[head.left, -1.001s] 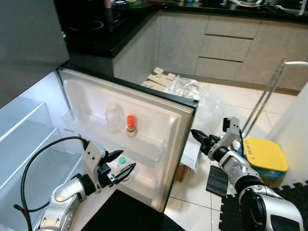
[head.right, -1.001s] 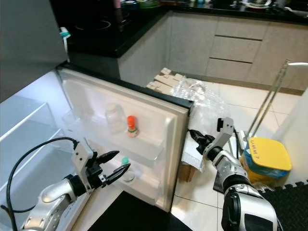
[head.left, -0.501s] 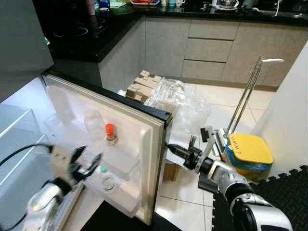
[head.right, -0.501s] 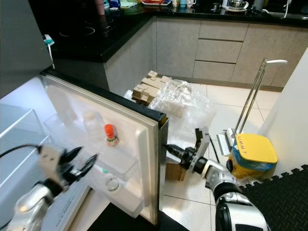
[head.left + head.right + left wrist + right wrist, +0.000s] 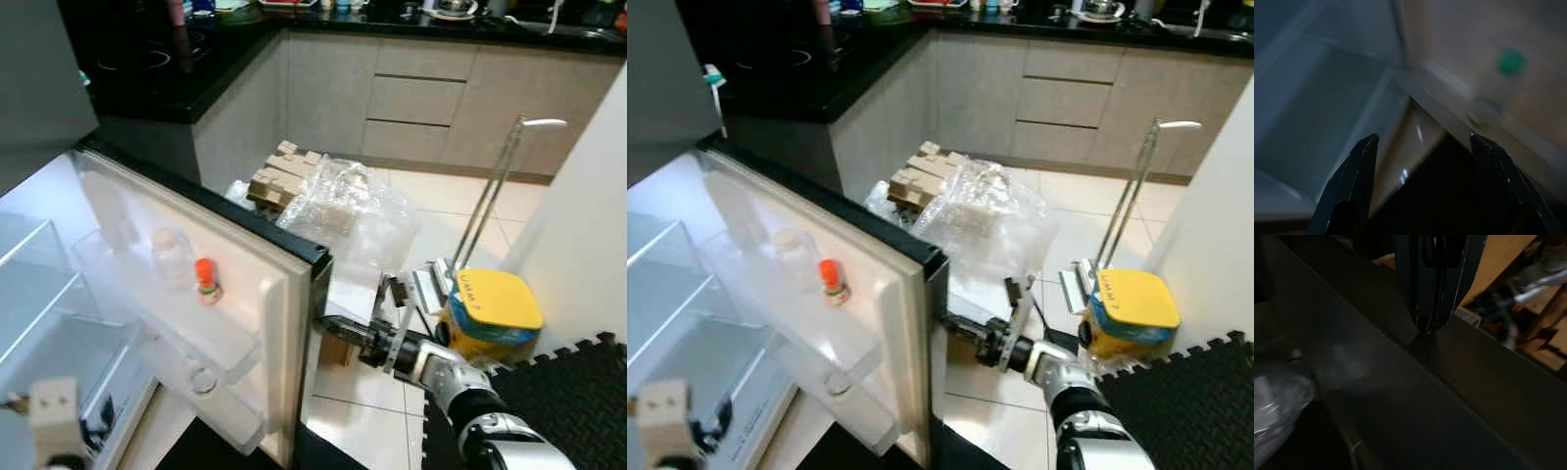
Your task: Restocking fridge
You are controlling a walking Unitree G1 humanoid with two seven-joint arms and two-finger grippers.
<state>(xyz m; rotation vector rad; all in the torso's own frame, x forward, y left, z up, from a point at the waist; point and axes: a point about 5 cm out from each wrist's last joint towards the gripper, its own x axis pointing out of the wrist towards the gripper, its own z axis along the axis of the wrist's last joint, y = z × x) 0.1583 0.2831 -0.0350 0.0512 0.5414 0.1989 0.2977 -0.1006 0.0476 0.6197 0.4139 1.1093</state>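
Right gripper [image 5: 1427, 328] pressed tip-first against the dark outer face of the fridge door [image 5: 279, 313], fingers closed together with nothing between them. From my head I see that arm reaching across the tiled floor to the door's free edge, nearer its top corner than its bottom.

Left gripper [image 5: 1422, 142] hangs low by the fridge's bottom corner, fingers spread wide, holding nothing; past them, blurred, a clear shelf edge and a green cap.

Largest first:
- Fridge body [image 5: 39, 294]: open, lit, clear shelves and a drawer on my left.
- Fridge door: swung out toward the kitchen, inner side facing me.
- Kitchen cabinets [image 5: 411, 98] along the far wall, black counter above.
- Crumpled clear plastic wrap [image 5: 358, 211] on the floor beyond the door's top edge, moulded cardboard packing just behind it.
- Yellow-lidded tub [image 5: 490, 313] on the floor beside my right arm.
- Clear jar [image 5: 168, 257] on the upper door shelf.
- Orange-capped bottle [image 5: 206, 282] just beside the jar, same shelf.
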